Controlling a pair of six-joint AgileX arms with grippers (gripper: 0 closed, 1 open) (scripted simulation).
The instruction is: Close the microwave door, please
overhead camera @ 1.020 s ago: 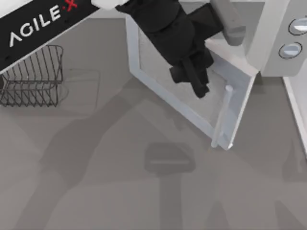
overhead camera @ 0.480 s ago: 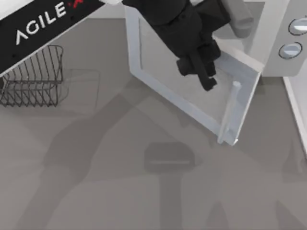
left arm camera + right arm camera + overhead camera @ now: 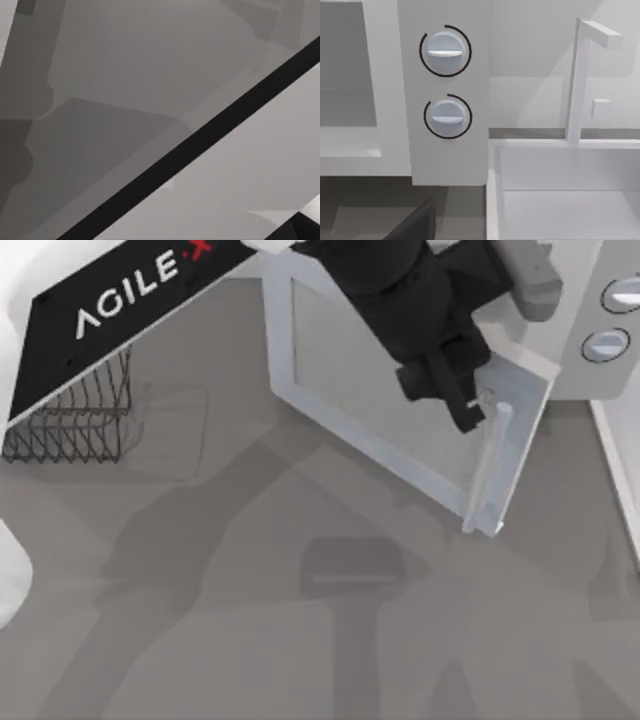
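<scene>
The microwave (image 3: 580,300) is a white box at the top right of the top view, with two round grey knobs (image 3: 606,343) on its side panel. Its knobs (image 3: 445,50) and pale cavity (image 3: 345,75) also face the right wrist view. The microwave door (image 3: 340,390) stands partly open, angled out over the table, its pale bar handle (image 3: 492,468) at the free edge. My left gripper (image 3: 466,416), black, reaches down from the top and presses on the door's outer face right beside the handle.
A dark wire rack (image 3: 70,420) sits at the table's left, partly under my left arm's black link (image 3: 130,290). A white sink (image 3: 560,195) with a faucet (image 3: 577,80) stands to the right of the microwave. Open grey table lies in front.
My left arm has swept to the right and toward the microwave, staying against the door. The door has swung further toward the microwave, its handle edge now closer to the knob panel.
</scene>
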